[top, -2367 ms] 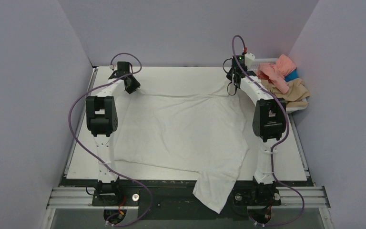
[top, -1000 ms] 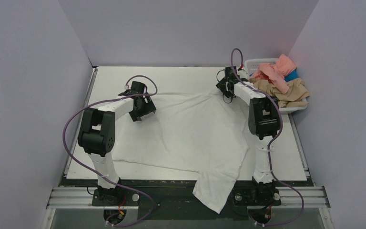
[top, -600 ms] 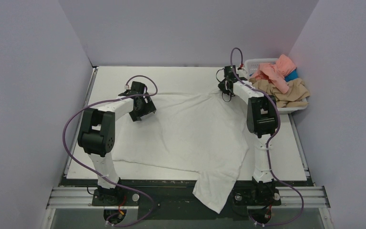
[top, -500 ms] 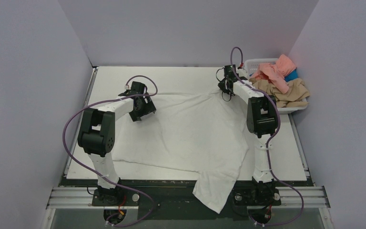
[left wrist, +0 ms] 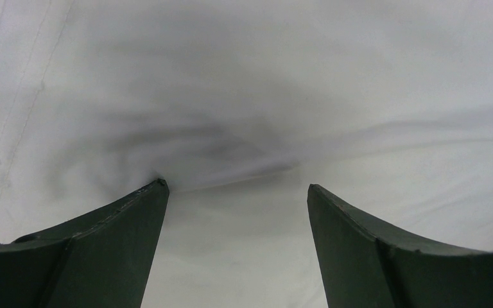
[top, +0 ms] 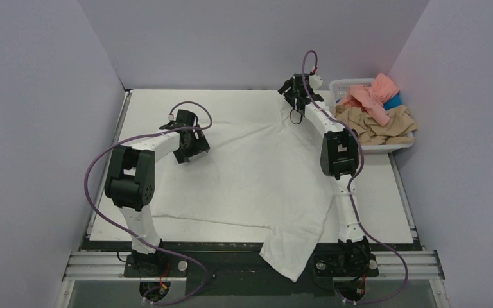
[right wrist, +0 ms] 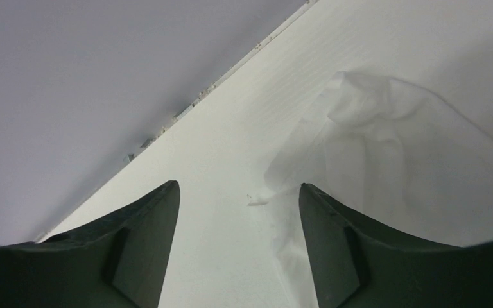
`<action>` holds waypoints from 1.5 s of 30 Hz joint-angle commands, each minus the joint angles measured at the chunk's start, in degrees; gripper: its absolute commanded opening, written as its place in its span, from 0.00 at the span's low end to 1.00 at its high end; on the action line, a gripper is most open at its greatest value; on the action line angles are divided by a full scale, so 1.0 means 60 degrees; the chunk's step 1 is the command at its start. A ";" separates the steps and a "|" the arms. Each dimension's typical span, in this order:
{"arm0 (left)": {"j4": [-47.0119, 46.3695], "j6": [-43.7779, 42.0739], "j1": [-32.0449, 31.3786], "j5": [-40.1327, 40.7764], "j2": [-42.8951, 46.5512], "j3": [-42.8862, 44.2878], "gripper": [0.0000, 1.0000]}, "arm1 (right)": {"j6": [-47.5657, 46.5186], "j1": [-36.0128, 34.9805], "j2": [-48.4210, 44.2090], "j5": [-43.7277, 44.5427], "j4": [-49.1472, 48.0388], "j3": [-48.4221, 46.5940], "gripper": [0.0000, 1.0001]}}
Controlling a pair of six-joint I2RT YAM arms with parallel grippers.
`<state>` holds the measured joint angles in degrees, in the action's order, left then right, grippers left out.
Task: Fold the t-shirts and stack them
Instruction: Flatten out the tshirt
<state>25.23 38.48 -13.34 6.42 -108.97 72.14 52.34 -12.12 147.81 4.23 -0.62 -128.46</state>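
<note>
Presently the white t-shirt (top: pixel 257 173) lies spread over the table (top: pixel 231 104), one end hanging off the near edge. The left gripper (left wrist: pixel 234 188), jaws apart, sits low over its left part; the right gripper (right wrist: pixel 239 186), likewise parted and empty, hovers by its far corner. Lavender walls (top: pixel 231 38) enclose the table; other t-shirts (top: pixel 375 123) fill the far-right basket (top: pixel 341 84).

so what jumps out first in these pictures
A big white t-shirt lies spread over the table, one end hanging off the near edge. At the far right a basket is heaped with pink and tan clothes. The left tool hangs open over the shirt, the right tool open by its far corner.
</note>
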 commanded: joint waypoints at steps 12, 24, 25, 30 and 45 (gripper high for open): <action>0.0481 -0.0154 0.0073 0.0459 0.1109 0.0116 0.91 | -0.3357 -0.0239 -0.5577 -0.0496 0.2289 0.5892 0.91; 0.0610 0.0628 0.0160 0.0646 0.3126 -0.1718 0.91 | -0.2042 -0.0855 -0.9297 0.1086 0.3308 1.1724 0.93; 0.0558 0.0689 0.0166 0.0649 0.3268 -0.2101 0.91 | -0.2079 -0.0812 -0.9341 0.1040 0.3229 1.1983 0.93; 0.0676 0.1224 0.0221 0.0842 0.4085 -0.3375 0.91 | -0.2467 -0.0670 -0.9012 0.0951 0.2962 1.2174 0.93; 0.4012 0.3557 0.0717 0.3194 0.7876 -0.5424 0.91 | -0.2965 0.0145 -0.7682 0.0126 0.2823 1.1228 0.94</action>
<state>42.22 55.70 -10.31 19.35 -64.49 40.05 35.86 -11.97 100.20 5.87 14.98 -58.74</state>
